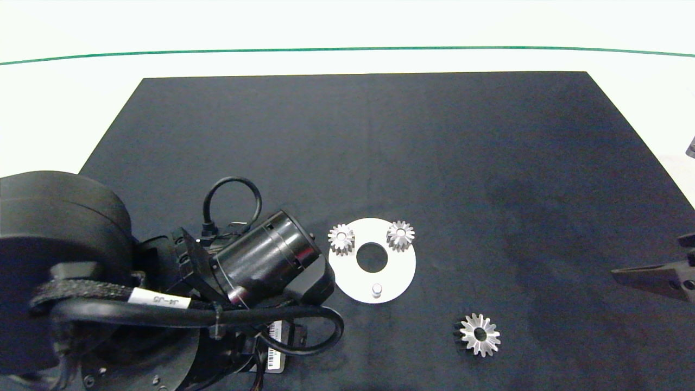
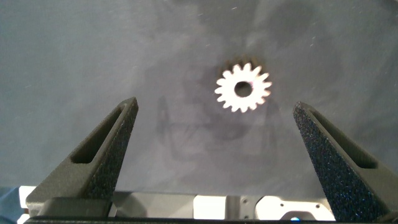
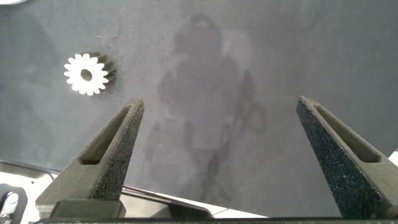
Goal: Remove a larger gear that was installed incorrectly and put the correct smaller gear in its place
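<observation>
The left gripper (image 2: 214, 134) is wide open above the smaller gear (image 2: 243, 88) on the mat. The larger gear (image 1: 480, 335) lies near right. The right gripper (image 3: 217, 143) waits open.

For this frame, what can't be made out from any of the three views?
- Left gripper: hidden in the head view under its own arm, so its place beside the white disc is unclear.
- Smaller gear: seen only in the left wrist view; the arm covers it overhead.
- Right gripper: partly cut off at the head view's edge.
</observation>
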